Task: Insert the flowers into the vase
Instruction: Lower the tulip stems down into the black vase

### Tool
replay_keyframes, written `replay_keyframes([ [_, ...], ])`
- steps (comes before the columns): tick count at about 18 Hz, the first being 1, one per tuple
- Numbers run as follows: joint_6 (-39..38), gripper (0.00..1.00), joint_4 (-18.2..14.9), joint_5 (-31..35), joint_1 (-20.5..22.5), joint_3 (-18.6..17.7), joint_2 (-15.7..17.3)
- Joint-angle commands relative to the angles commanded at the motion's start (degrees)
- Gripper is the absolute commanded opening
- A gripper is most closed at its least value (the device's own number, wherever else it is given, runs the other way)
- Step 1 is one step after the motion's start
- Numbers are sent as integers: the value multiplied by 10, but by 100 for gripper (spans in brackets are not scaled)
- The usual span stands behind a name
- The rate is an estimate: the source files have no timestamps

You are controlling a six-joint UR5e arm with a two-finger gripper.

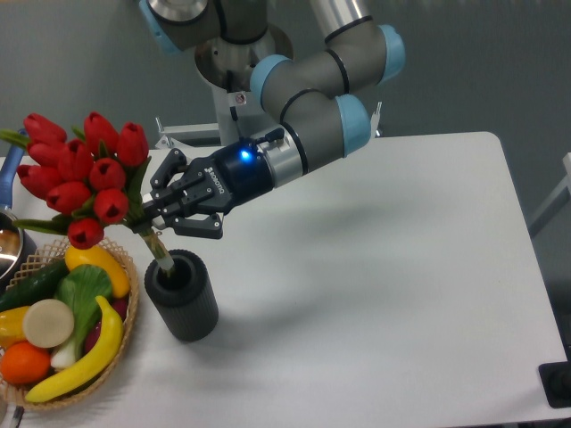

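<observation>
Arm: grey tubes with light blue joint caps, entering from the top centre and slanting down to the left; a blue light glows on the wrist.

End effector (159, 217): black, two-fingered, pointing left and slightly down, closed around the pale stems of the flowers (76, 178) just under the leaves. It sits above and just left of the vase mouth.

Flowers: a bunch of red closed tulip heads with green leaves, tilted so the heads lean up and to the left, near the picture's left edge. The stem ends point down and right, and their tips show against the round mouth of the vase (182, 294). Whether they reach into it, and how deep, cannot be told.

Vase: short dark grey ribbed cylinder, standing upright on the white desk (384, 267), in the left part of the surface. Its left side is just beside the wicker basket (132, 308); whether the two touch cannot be told.

Basket: at the lower left corner, holding a banana (85, 357), an orange fruit (24, 363), a yellow pepper (96, 261) and green vegetables. The lowest tulip head hangs just above it.

A metal pan with a blue handle (12, 214) shows partly at the left edge.

Desk: front edge well below the vase; right half of the surface bare, with the rounded far right corner in view.
</observation>
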Motion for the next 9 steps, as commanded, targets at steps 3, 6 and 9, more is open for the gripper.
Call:
replay_keyframes([
  [3,0,16,0,0,0,-7,-5],
  [6,0,16,0,0,1,-11,-9],
  [9,7,16,0,2,1,-19,-14],
])
